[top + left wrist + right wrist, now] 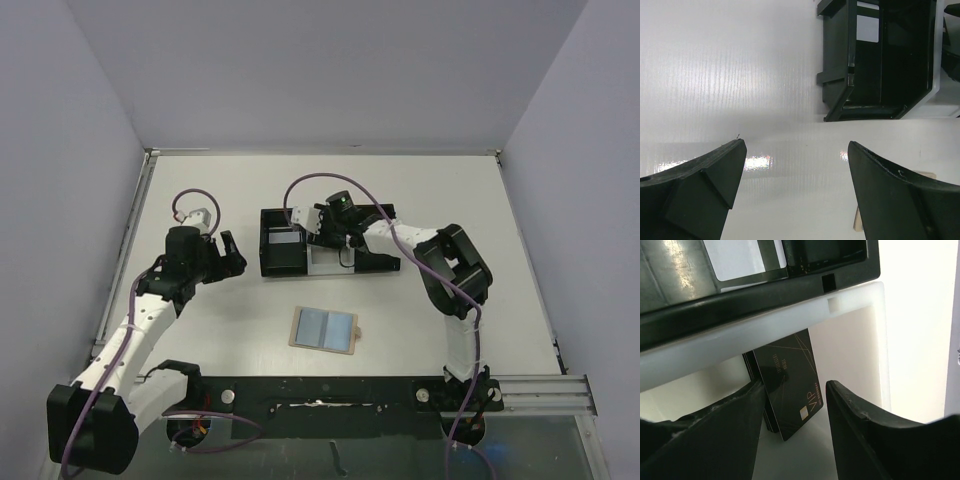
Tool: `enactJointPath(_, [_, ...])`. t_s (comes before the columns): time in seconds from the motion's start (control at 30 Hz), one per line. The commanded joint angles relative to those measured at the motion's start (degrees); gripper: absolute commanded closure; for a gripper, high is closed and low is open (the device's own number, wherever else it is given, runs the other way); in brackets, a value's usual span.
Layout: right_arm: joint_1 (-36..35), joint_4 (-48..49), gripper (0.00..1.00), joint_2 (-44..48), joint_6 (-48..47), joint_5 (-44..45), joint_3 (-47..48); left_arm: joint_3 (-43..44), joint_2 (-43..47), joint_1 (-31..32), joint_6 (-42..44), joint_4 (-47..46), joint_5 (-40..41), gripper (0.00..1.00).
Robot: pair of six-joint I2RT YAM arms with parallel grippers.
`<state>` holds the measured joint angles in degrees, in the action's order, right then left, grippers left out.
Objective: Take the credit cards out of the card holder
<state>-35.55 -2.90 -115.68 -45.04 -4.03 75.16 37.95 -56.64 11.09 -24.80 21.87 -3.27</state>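
Card holder (323,328) lies open and flat on the tabletop (420,190), near the arms' bases.
Its two blue-grey panels face up. The right jaws are spread and grip nothing, poised over a small stack of black cards (790,385) in the white compartment of the black tray (266,250). The left jaws are likewise parted above bare tabletop, just left of the tray.

Glossy white table (230,330), walls (330,70) seemingly pale lilac
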Motion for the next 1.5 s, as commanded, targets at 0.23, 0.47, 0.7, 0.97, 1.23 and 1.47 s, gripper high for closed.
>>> enactJointPath(0.23, [1.27,-0.46,0.45,6.57,5.25,-5.0,3.26,1.41,-0.57,-0.28,0.45,-2.0,-1.38,0.18])
enactJointPath(0.47, [1.35,0.49,0.44,10.91,7.33,-6.25,2.2,1.5,-0.95,-0.3,0.45,-1.96,-1.57,0.18])
enactJointPath(0.7, [1.51,10.11,0.39,23.44,25.98,-3.02,-4.48,1.58,-0.69,-0.28,0.32,-1.83,-1.23,0.18])
enactJointPath(0.97, [6.48,2.99,0.08,36.49,69.31,-1.68,-11.81,1.51,1.63,-0.35,-0.23,-1.96,0.61,0.18])
enactJointPath(1.23, [0.23,-5.62,0.2,42.68,92.18,6.11,-23.88,1.07,3.72,-0.5,-0.68,-2.22,2.33,0.18])
enactJointPath(1.47, [-21.54,-22.24,0.2,38.14,108.4,31.9,-22.46,1.18,3.3,-0.46,-0.91,-2.0,2.72,0.18])
